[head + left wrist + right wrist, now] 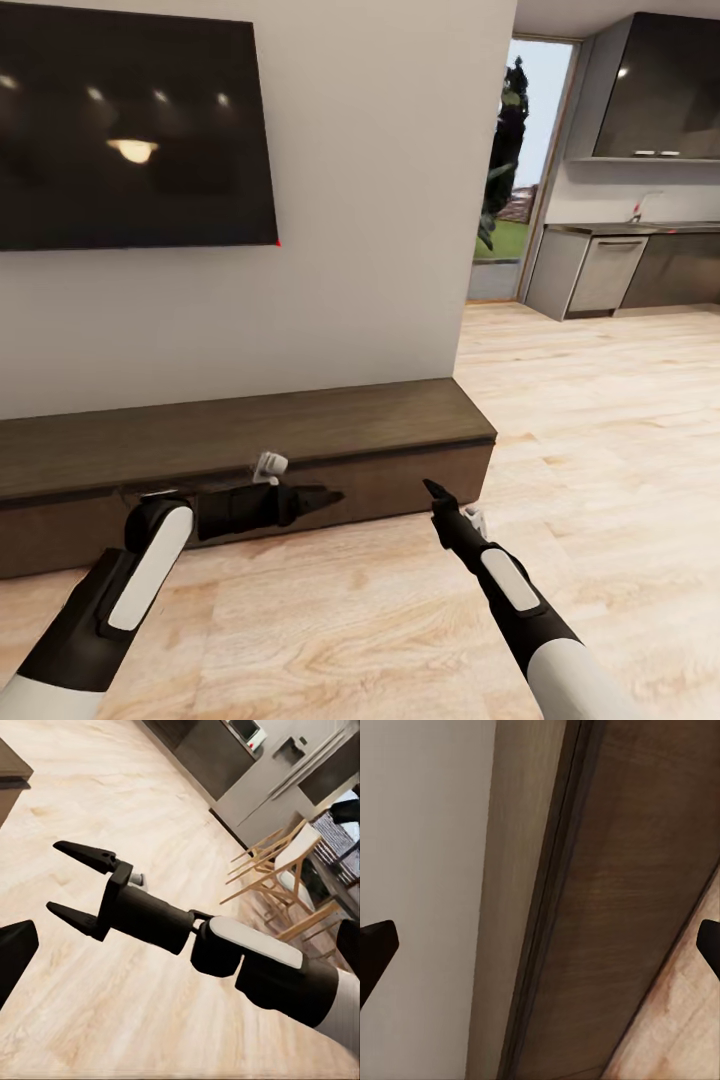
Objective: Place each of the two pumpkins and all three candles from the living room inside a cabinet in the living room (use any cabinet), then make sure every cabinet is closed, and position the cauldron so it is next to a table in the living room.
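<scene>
A home interior: wall-mounted television point(135, 125) above a low cabinet point(250, 440), wood floor point(600, 420), kitchen counter point(630, 228) beyond.

The head camera looks down on the cabinet point(300, 440). The right wrist camera faces it closely. The left wrist camera faces across the floor point(150, 1020).

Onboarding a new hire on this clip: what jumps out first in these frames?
The big dark TV on the white wall, upper left in the head view. Below it runs the long low dark-brown cabinet, with the left tool close to its front and the right tool open over the wood floor. Far right, a kitchen counter shows past the wall's end.
</scene>
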